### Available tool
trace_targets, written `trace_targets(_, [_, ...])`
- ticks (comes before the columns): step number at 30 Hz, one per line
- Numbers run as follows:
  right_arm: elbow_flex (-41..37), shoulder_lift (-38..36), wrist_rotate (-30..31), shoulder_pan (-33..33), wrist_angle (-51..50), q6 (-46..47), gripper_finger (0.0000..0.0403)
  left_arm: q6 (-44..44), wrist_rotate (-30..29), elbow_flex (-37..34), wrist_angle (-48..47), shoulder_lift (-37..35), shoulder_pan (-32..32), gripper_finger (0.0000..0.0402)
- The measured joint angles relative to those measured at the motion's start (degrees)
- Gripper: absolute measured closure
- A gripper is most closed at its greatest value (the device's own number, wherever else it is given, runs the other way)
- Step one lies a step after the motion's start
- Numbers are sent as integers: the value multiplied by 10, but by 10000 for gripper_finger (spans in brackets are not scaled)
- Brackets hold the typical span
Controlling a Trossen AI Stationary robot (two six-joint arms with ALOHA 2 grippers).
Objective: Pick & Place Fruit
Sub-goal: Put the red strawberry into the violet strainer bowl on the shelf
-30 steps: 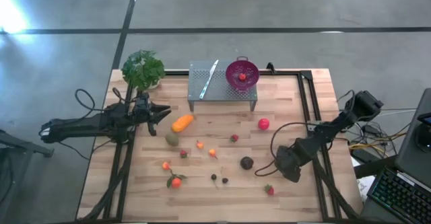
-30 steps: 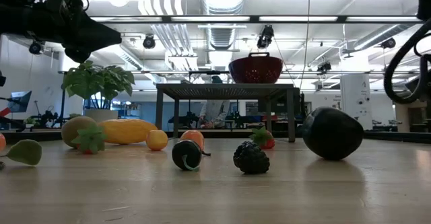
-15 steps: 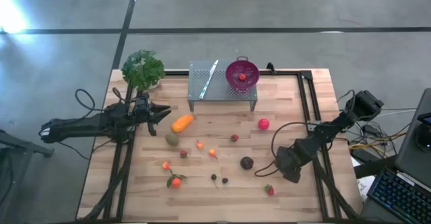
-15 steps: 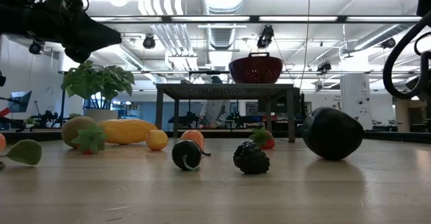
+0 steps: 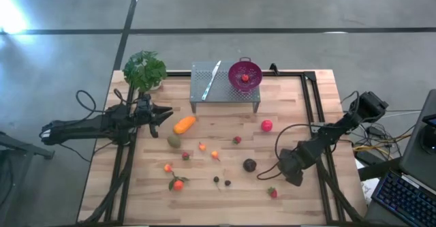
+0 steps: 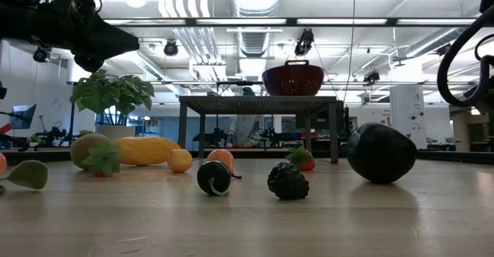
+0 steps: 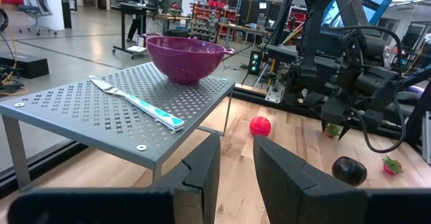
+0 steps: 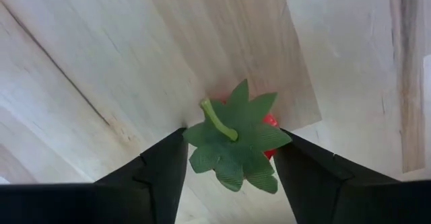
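Small toy fruits lie scattered on the wooden table: an elongated orange one (image 5: 184, 125), an olive-green one (image 5: 174, 141), a red ball (image 5: 266, 125), a dark purple ball (image 5: 250, 164) and several tiny pieces. One strawberry (image 5: 272, 192) lies near the front. My right gripper (image 5: 291, 171) points down at the table's right and is half open around another strawberry (image 8: 232, 143). My left gripper (image 5: 163, 114) hovers level at the left beside the orange fruit, slightly open and holding nothing. The purple colander (image 5: 244, 74) stands on a grey perforated stand (image 5: 204, 87). My right gripper has the strawberry between its two fingers, one finger (image 8: 168, 160) on each side of the leafy green cap (image 8: 202, 143). The fingers come from above, pointing down. The stem and cap face up. The fruit rests on the table.
A knife (image 5: 212, 77) lies on the stand next to the colander, which holds a small red piece. A leafy plant (image 5: 144, 70) stands at the far left corner. Bare wood lies along the near edge and at the far right.
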Motion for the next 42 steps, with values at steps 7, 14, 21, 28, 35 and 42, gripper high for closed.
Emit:
trace_targets(7, [-1, 0, 11, 0, 2, 14, 202, 0, 0, 0, 0, 0, 0, 305])
trace_targets(14, [-2, -1, 23, 0, 4, 28, 245, 0, 0, 0, 0, 0, 0, 305])
trace_targets(21, [-2, -1, 27, 0, 5, 30, 281, 0, 0, 0, 0, 0, 0, 305])
trace_targets(28, [-3, -1, 27, 0, 6, 28, 271, 0, 0, 0, 0, 0, 0, 305])
trace_targets(35, [-3, -1, 27, 0, 6, 20, 282, 0, 0, 0, 0, 0, 0, 305])
trace_targets(42, [-3, -3, 28, 0, 6, 15, 276, 0, 0, 0, 0, 0, 0, 305])
